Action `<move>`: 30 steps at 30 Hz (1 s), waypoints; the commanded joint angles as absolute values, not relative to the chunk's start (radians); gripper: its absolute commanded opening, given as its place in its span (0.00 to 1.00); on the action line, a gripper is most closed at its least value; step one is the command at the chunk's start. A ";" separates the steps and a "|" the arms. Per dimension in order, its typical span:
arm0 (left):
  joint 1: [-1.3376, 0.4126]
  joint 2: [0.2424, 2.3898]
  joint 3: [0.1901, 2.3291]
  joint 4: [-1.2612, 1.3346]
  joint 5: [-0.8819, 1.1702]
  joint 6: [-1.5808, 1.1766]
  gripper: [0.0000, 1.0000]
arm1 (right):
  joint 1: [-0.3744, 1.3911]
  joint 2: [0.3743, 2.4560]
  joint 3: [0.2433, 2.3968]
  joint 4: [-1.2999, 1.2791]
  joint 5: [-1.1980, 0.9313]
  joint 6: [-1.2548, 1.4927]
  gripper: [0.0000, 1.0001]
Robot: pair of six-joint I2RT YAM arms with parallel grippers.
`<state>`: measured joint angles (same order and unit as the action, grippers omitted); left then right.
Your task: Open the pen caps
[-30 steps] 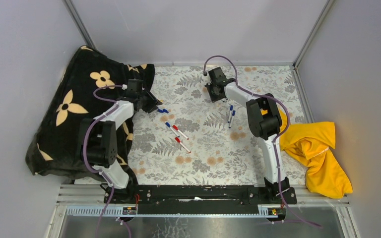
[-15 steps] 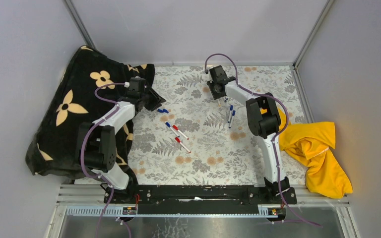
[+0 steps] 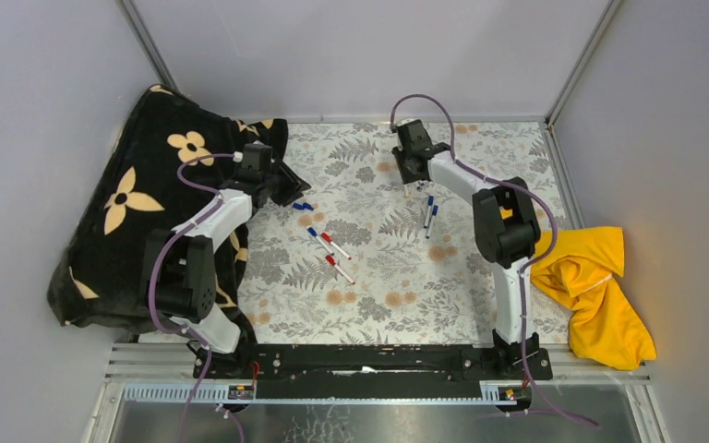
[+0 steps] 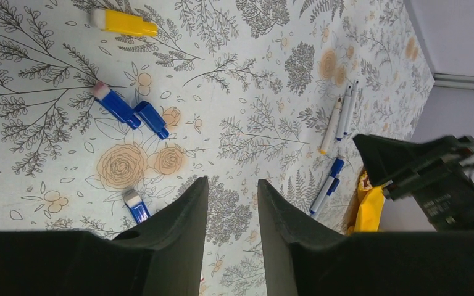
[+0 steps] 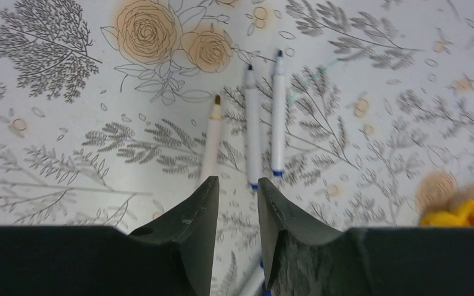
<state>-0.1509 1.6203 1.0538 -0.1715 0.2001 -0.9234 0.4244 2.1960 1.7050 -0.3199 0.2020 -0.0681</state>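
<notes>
- Along the left side of the table (image 3: 378,295), a black blanket with cream flowers (image 3: 120,203) is heaped against the wall, and the left arm reaches across its edge.
- Off the right side lies a crumpled yellow cloth (image 3: 591,286), well apart from the pens.
- The left end effector (image 4: 231,185) hangs above the leaf-printed table, its fingers parted by a narrow gap with nothing between them. In its own wrist view, one finger hides part of a blue-capped pen (image 4: 136,206).
- The right end effector (image 5: 237,182) hangs near the far edge, also narrowly parted and holding nothing.
- Loose caps lie ahead of the left end effector. A yellow cap (image 4: 125,23) sits farthest out, and two blue caps (image 4: 118,106) lie just beside each other at an angle.
- Near mid-table in the top view, two red-capped pens (image 3: 335,245) lie slanted and roughly parallel, close to the blue-capped pen.
- Under the right end effector, three uncapped pens lie side by side with their tips pointing away. A white pen with a brownish tip (image 5: 212,139) runs down to the gap between the fingers. Beside it are two white pens with dark tips (image 5: 252,123), each blue at its near end.
</notes>
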 commanded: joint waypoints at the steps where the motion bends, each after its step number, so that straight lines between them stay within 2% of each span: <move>1: -0.164 1.577 1.057 -0.110 0.206 -0.939 0.41 | 0.431 2.005 1.631 -0.319 0.262 0.030 0.37; 5: -0.175 1.569 1.071 -0.109 0.226 -0.934 0.43 | 0.436 1.939 1.561 -0.356 0.293 0.100 0.37; 10: -0.188 1.571 1.085 -0.107 0.272 -0.927 0.67 | 0.440 1.899 1.464 -0.392 0.281 0.187 0.37; 15: -0.195 1.572 1.080 -0.094 0.302 -0.919 0.78 | 0.455 1.863 1.374 -0.368 0.278 0.237 0.38; 30: -0.194 1.558 1.079 -0.084 0.330 -0.918 0.79 | 0.455 1.869 1.320 -0.370 0.275 0.301 0.39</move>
<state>-0.1902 1.5917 1.0561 -0.1429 0.3058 -0.9283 0.4488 1.9144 1.3262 -0.3759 0.2523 0.2638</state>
